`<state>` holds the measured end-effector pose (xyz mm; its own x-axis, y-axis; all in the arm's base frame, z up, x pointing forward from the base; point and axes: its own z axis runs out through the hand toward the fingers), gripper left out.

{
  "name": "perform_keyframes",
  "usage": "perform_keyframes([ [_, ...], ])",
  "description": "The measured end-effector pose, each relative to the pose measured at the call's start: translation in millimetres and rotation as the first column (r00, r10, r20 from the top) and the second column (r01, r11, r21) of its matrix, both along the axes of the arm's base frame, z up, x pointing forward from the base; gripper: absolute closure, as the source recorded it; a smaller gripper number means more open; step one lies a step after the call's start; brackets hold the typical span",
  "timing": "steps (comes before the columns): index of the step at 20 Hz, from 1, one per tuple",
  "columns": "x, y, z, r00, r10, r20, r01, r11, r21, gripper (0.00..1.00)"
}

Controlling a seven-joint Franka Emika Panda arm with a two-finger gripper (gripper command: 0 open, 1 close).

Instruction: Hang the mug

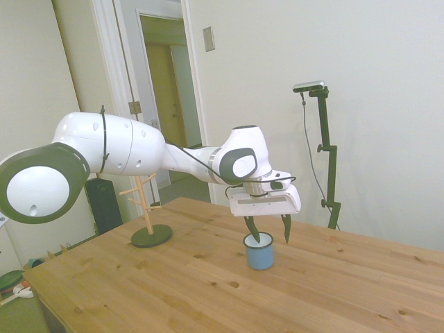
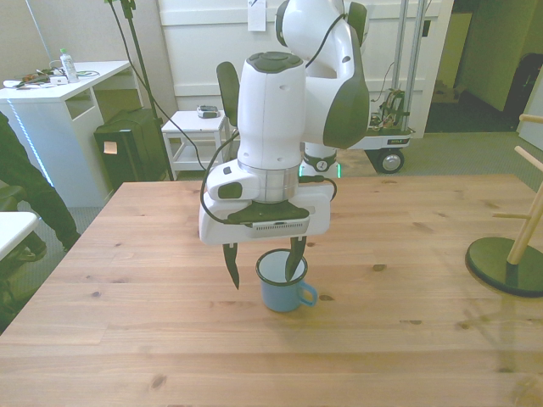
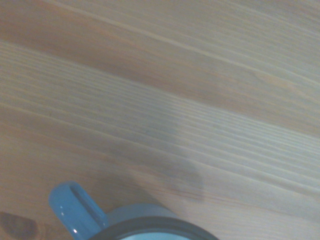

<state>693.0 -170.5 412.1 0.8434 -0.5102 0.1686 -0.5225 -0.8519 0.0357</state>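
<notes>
The light-blue mug (image 1: 259, 257) (image 2: 280, 297) stands upright on the wooden table (image 2: 127, 339), its handle turned toward the front view's right. My gripper (image 1: 269, 230) (image 2: 263, 264) hangs open right over it. One dark finger dips inside the mug's white interior; the other hangs outside, on the front view's left, so the mug's wall lies between them. The wrist view catches only the mug's dark rim (image 3: 150, 232) and its blue handle (image 3: 75, 207).
A wooden mug tree (image 1: 148, 201) (image 2: 526, 229) with pegs on a dark round base stands apart from the mug, at the front view's right edge. A person in dark clothing (image 2: 21, 182) is at the front view's left, beside a white desk (image 2: 68, 93).
</notes>
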Motion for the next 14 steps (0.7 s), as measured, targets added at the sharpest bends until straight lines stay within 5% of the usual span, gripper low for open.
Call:
perform_keyframes([
  [4,2.6,4.2,-14.0,1.000,0.005,0.001,-0.005,1.000,-0.005,0.00],
  [5,2.5,4.3,-16.4,1.000,0.004,0.002,-0.004,1.000,-0.005,1.00],
  [14,-1.5,6.4,-25.3,1.000,0.007,0.004,-0.007,1.000,-0.009,1.00],
])
